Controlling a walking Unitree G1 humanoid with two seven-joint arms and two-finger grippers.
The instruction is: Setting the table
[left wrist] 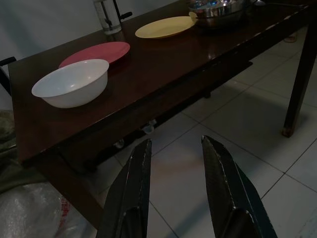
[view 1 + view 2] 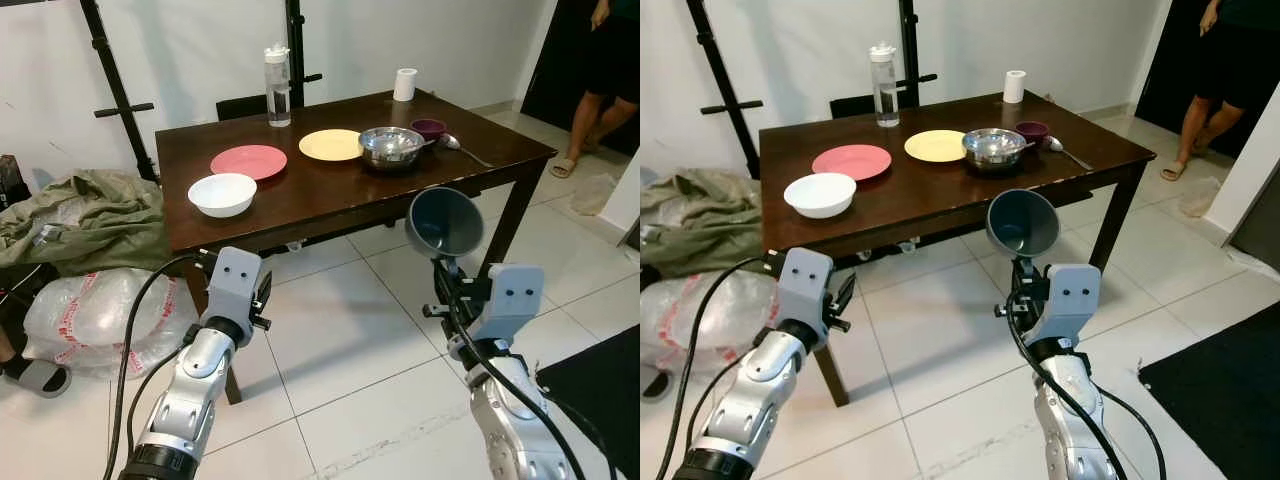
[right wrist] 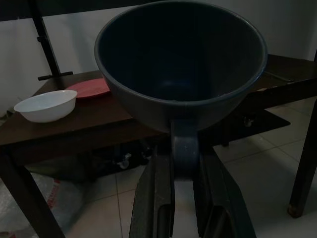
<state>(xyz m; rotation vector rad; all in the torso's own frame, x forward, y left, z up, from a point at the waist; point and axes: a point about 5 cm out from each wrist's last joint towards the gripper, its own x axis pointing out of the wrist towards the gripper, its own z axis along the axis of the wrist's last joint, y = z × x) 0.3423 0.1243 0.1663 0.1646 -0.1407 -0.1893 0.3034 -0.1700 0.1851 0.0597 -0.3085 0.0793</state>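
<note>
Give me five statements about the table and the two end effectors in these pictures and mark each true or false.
1. The right end effector is shut on the dark bowl by its handle. True.
2. The dark bowl already rests on the table. False: it is held in the air in front of the table's near edge, above the floor.
3. The left end effector is open and holds nothing. True.
4. The white bowl sits on the yellow plate. False: it stands on the bare tabletop near the front left corner, in front of the red plate.
5. The metal bowl stands between the yellow plate and a small purple bowl. True.
</note>
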